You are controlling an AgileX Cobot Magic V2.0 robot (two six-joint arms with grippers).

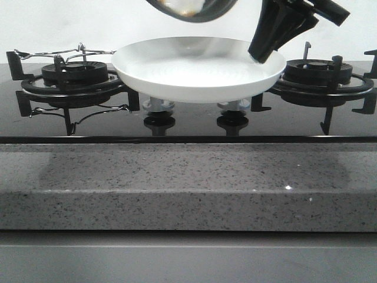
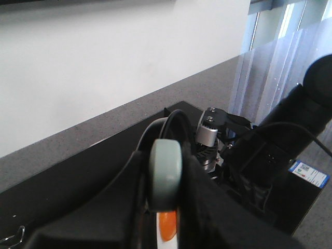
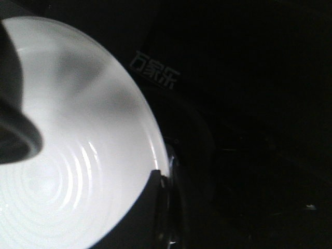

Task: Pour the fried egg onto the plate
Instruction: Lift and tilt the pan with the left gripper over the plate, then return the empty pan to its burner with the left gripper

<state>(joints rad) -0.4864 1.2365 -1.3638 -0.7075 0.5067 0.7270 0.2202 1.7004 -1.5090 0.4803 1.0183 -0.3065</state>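
The white plate [image 1: 197, 73] hangs level above the middle of the hob, and my right gripper [image 1: 262, 56] is shut on its right rim. In the right wrist view the plate [image 3: 72, 155] fills the left side, with my right gripper [image 3: 162, 179] pinching its edge. The black frying pan [image 1: 191, 9] is tilted above the plate at the top edge of the front view. My left gripper [image 2: 165, 171] is shut on the pan's grey-green handle [image 2: 166, 161]. Beyond the handle a strip of the fried egg [image 2: 167, 228] shows, white with an orange yolk.
Black burner grates stand at the left [image 1: 70, 76] and right [image 1: 321, 73] of the glass hob, with a wire rack [image 1: 65, 54] on the left one. Two knobs [image 1: 159, 109] [image 1: 232, 109] sit under the plate. A speckled stone counter edge [image 1: 188, 183] runs along the front.
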